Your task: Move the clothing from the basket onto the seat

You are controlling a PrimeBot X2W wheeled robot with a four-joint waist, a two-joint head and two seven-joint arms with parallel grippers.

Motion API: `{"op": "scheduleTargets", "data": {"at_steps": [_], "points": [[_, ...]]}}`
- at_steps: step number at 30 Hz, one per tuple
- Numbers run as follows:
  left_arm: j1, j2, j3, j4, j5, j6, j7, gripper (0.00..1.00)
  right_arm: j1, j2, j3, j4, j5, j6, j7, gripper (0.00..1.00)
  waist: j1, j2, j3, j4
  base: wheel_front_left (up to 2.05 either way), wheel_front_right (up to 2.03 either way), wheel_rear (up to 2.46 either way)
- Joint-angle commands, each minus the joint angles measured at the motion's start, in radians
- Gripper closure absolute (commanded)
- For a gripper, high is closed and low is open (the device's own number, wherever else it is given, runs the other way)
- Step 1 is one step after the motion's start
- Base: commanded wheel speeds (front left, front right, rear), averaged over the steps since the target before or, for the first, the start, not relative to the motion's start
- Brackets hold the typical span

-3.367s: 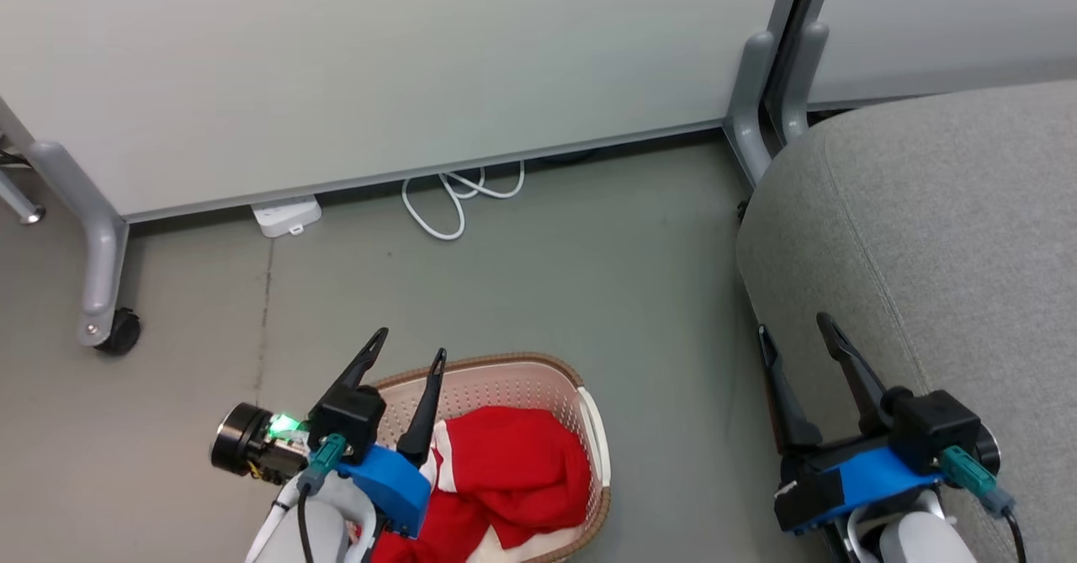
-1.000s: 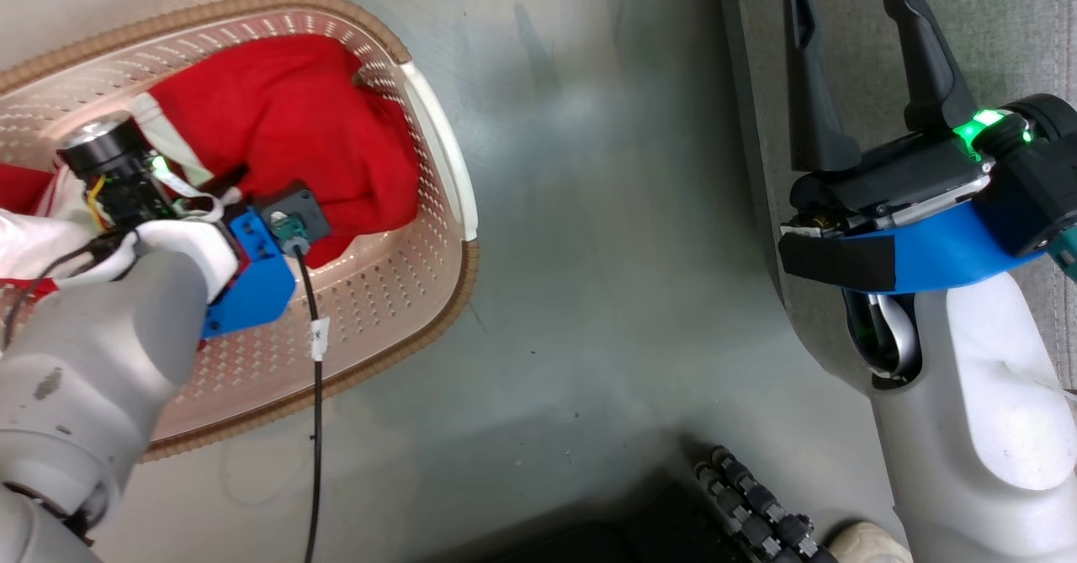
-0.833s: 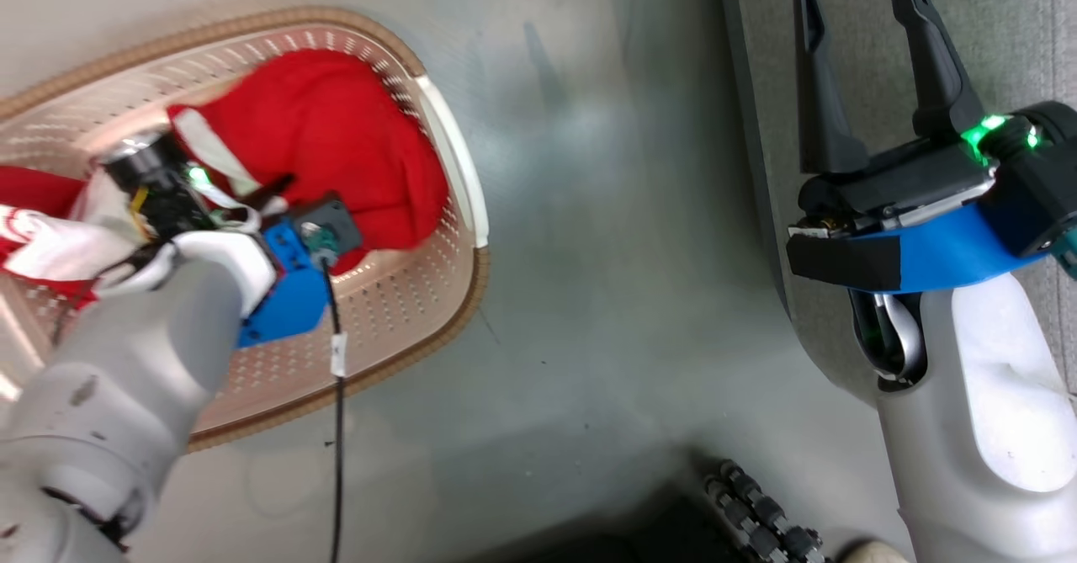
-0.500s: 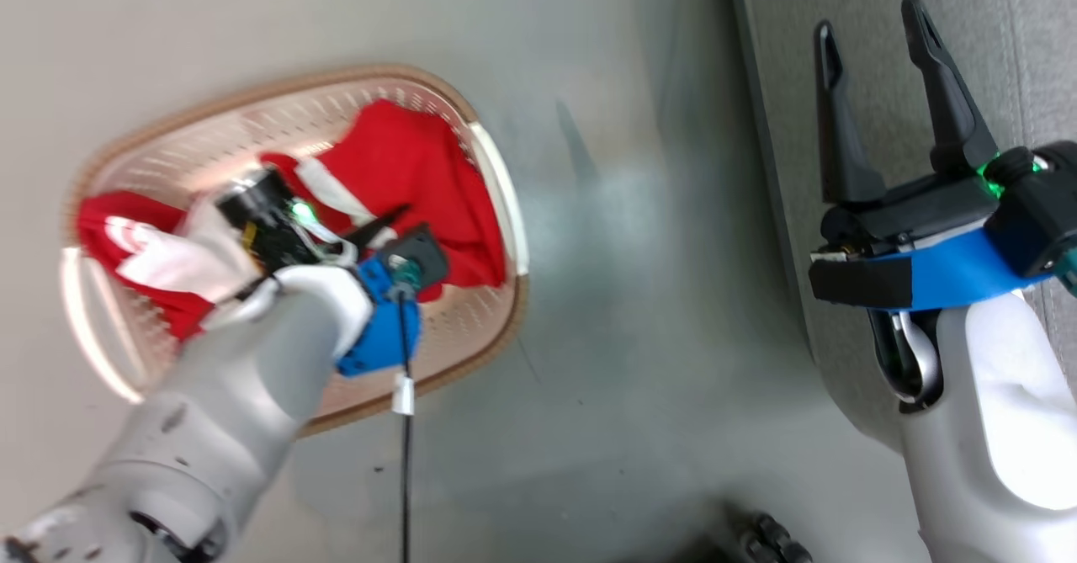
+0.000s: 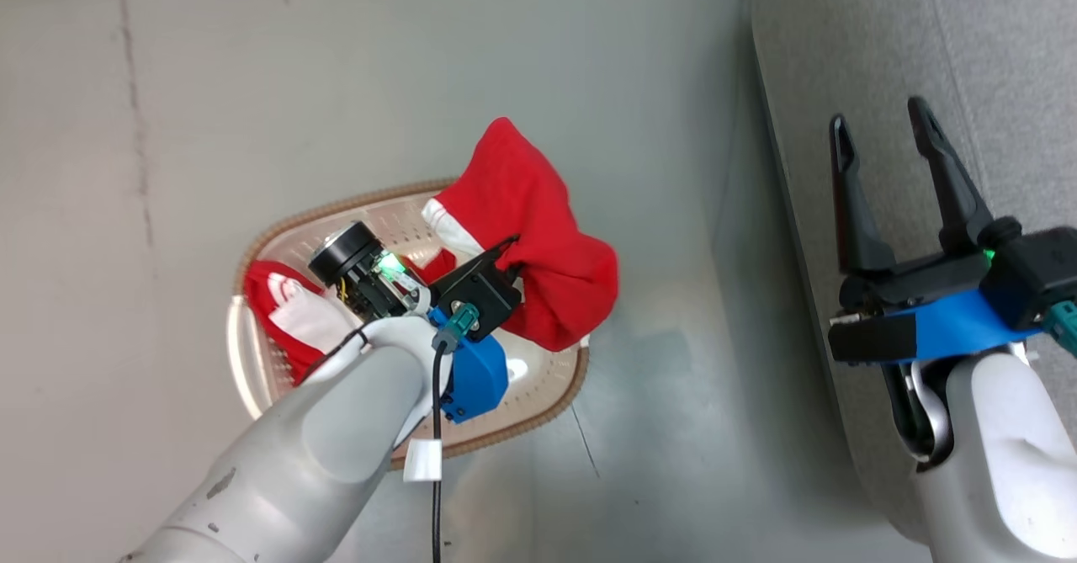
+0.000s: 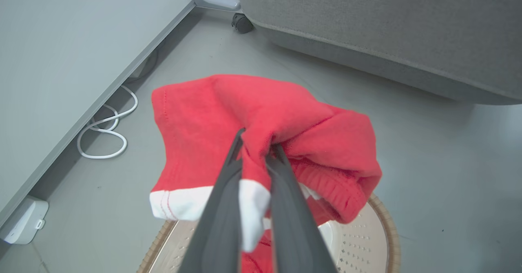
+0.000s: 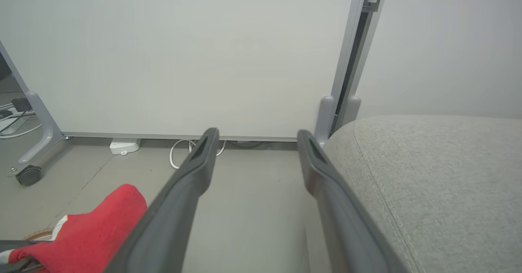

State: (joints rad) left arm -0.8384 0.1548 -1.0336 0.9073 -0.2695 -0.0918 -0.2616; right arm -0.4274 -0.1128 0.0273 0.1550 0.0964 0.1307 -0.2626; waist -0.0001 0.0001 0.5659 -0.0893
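On the left of the head view, an oval cream basket with a brown rim stands on a grey floor. One piece of the clothing, a red garment with a white panel, lies bunched in the basket's left end. The pale left arm reaches up from the lower left over the basket, and the left gripper has its two dark fingers pressed onto a fold of a second red garment. This garment is held up over the basket's right end, with a white band on its left side and its red bulk sagging to the right, past the rim. The left wrist view shows the same grip from close by: the left gripper pinches a ridge of the red cloth, which drapes to either side of the fingers above the basket. A looped white cable lies on the floor by a pale wall panel. Further right, a strip of bare floor separates the basket from the seat, a light grey sofa with a rounded corner. The right gripper hovers over the seat's near edge, its fingers spread wide and holding nothing. In the right wrist view those spread fingers frame a white partition, with the seat at the right.
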Motion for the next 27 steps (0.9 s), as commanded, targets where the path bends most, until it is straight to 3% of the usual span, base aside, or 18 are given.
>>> {"op": "scheduleTargets", "data": {"at_steps": [1,13,27], "points": [[0.026,0.007,0.023,-0.038,-0.006,0.007,-0.005,1.0,0.025,-0.007,-0.004,0.009,-0.001,0.0,-0.004,0.0,0.0001,-0.0001,-0.081,0.041,0.0,0.0,0.0],[0.124,0.01,0.205,-0.301,-0.007,0.024,-0.005,1.0,0.145,-0.009,-0.029,0.037,-0.002,0.0,-0.003,0.0,0.0001,-0.0001,-0.274,0.087,0.0,0.0,0.0],[0.172,-0.021,0.311,-0.409,0.017,0.005,-0.005,1.0,0.285,0.005,-0.051,0.061,0.001,0.0,-0.003,0.0,0.0001,-0.0001,-0.453,0.117,0.0,0.0,0.0]]}}
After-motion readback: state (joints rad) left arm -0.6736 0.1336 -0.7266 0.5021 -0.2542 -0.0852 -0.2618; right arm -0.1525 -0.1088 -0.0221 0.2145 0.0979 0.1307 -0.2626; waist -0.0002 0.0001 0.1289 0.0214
